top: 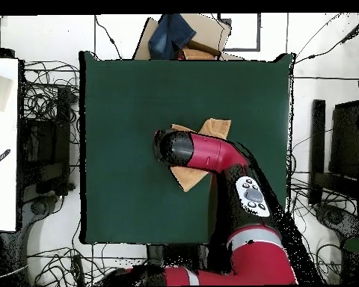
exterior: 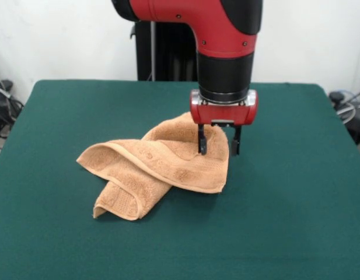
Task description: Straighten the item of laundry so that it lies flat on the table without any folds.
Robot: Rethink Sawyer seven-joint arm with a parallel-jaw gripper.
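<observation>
Here, one table (exterior: 296, 192), one arm (exterior: 223, 41), one towel (exterior: 150, 169) and one gripper (exterior: 218, 147) are seen. The table is covered in dark green cloth. The gripper's fingers (exterior: 201, 142) are held apart over the towel's right corner, and nothing is gripped between them. The towel, orange-tan, is placed near the table's middle, crumpled and folded over itself, with one hemmed end stretched toward the front left.

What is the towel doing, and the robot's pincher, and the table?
Towel: crumpled, folded over itself, lying on the table, not flat.
End effector: open, fingers pointing down at the towel's right end, holding nothing.
Table: green cloth top, bearing only the towel.
</observation>
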